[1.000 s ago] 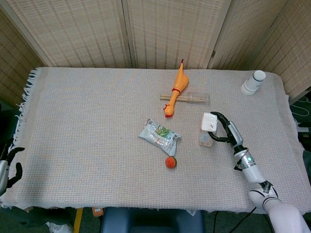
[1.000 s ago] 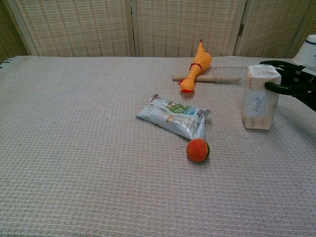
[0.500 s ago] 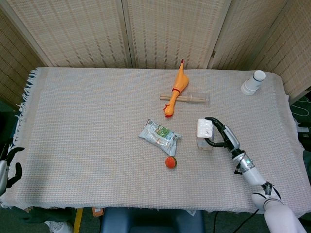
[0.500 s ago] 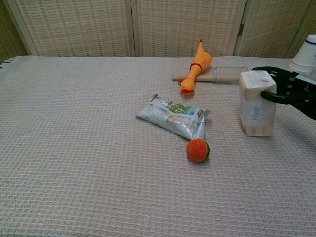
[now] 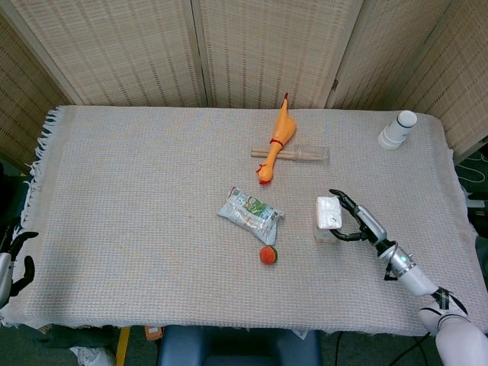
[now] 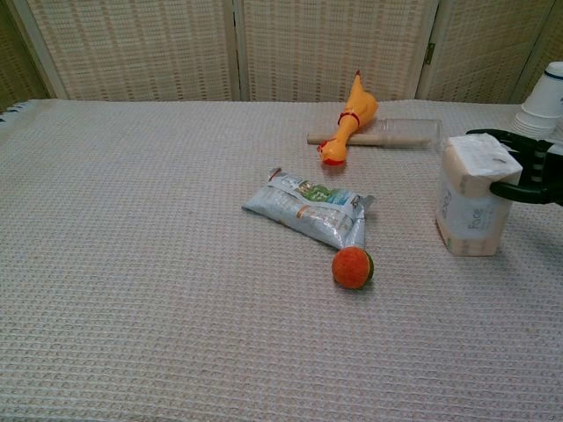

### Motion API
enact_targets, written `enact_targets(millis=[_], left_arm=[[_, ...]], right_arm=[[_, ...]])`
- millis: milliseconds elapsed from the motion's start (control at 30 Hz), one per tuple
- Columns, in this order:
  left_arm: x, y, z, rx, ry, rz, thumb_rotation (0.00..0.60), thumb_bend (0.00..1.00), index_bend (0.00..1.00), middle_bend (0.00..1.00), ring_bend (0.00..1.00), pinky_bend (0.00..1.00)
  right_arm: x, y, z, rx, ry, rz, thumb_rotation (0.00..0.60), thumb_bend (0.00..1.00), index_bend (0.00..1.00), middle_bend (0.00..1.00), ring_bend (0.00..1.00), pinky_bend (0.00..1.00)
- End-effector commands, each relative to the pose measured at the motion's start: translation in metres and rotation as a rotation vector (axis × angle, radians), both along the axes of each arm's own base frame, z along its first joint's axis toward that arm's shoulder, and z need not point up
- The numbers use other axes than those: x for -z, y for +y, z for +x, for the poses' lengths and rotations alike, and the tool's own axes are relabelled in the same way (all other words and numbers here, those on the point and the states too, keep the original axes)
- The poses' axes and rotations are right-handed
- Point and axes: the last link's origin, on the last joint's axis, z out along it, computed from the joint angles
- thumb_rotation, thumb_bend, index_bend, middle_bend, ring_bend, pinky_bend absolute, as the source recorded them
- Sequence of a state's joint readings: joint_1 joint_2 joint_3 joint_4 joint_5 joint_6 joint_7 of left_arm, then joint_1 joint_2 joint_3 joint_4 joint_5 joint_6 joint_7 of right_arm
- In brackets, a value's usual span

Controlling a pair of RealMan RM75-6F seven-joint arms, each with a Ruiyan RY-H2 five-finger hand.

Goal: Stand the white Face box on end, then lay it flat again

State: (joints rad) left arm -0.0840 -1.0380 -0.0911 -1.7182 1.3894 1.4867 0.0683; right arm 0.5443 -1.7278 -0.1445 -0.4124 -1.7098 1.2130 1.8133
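My left hand (image 5: 14,259) is idling off the surface's (image 5: 137,191) left edge, its fingers loosely curled on nothing, while further right the packet (image 5: 250,211), ball (image 5: 268,255) and chicken (image 5: 276,140) are lying untouched. I'm steering the right hand (image 5: 357,223), which in the last second has carried the box (image 6: 472,195) slightly right and nearer, still on end, so I judge the standing step done and laying it flat still to come. The dark fingers (image 6: 526,188) are wrapping round the box's top from the right.
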Motion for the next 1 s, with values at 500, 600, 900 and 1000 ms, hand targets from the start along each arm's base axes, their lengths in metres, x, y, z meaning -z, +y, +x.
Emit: enact_targets(millis=[500,600,900,1000], left_arm=[[0.002,0.001,0.0,-0.008,0.006,-0.007,0.6,0.62,0.27,0.0,0.0,0.08],[0.001,0.0,0.0,-0.007,0.005,-0.005,0.6,0.62,0.27,0.0,0.0,0.08],[0.0,0.0,0.0,-0.014,0.002,0.003,0.6,0.62,0.27,0.0,0.0,0.08],[0.0,0.0,0.001,-0.013,0.0,0.005,0.6,0.62,0.27,0.0,0.0,0.08]], right_arm=[[-0.039,0.011,-0.006,-0.027,0.044,-0.019,0.6,0.12,0.0,0.0,0.0,0.0],[-0.055,0.017,0.0,-0.064,0.028,-0.071,0.6,0.1,0.0,0.0,0.0,0.0],[-0.102,0.049,0.082,-0.225,0.353,-0.562,0.6,0.09,0.0,0.0,0.0,0.0],[-0.111,0.07,0.123,-0.224,0.554,-0.573,0.6,0.09,0.0,0.0,0.0,0.0]])
